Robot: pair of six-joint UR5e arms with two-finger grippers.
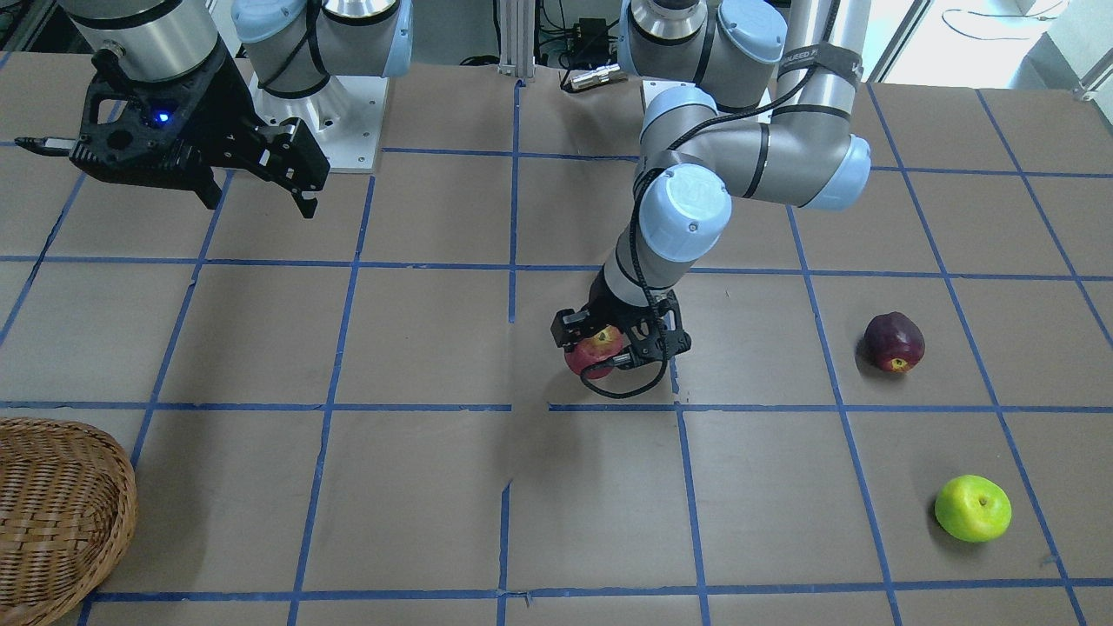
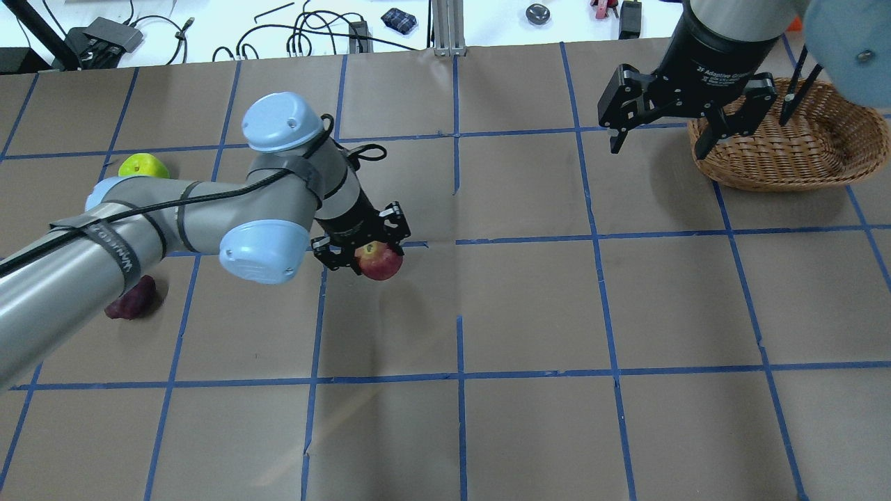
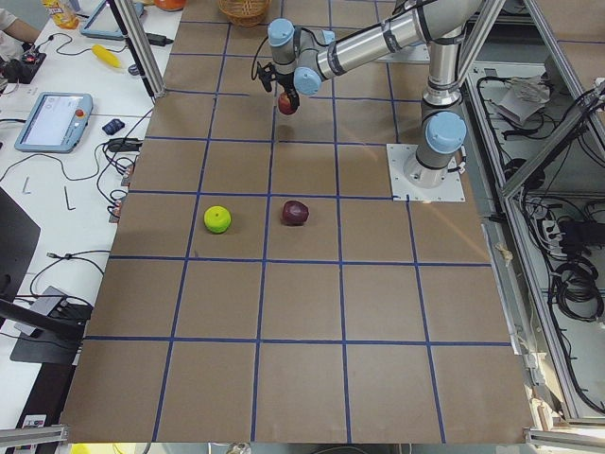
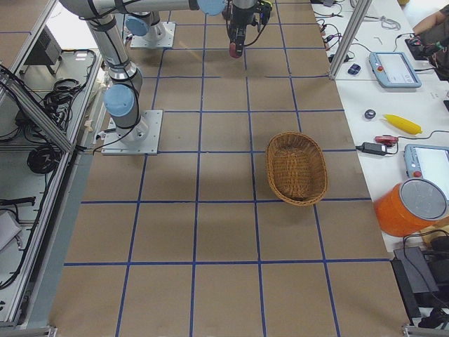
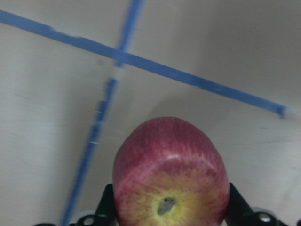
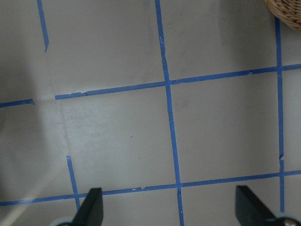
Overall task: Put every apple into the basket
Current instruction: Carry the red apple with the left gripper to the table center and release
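My left gripper (image 1: 602,349) is shut on the red apple (image 2: 380,262) and holds it above the table near the middle; the left wrist view shows the red apple's (image 5: 169,172) yellowish end between the fingers. The maroon apple (image 1: 894,342) and the yellow-green apple (image 1: 972,509) lie on the table on my left side, also in the overhead view as maroon apple (image 2: 132,300) and green apple (image 2: 143,167). The wicker basket (image 2: 786,156) stands at the far right. My right gripper (image 2: 656,151) is open and empty, raised just left of the basket (image 1: 61,513).
The table is brown paper with a blue tape grid. The arm bases stand on metal plates (image 1: 348,130) at the robot's edge. Cables and tools lie on the white bench (image 2: 209,28) beyond the far edge. An orange container (image 4: 410,207) stands off the table.
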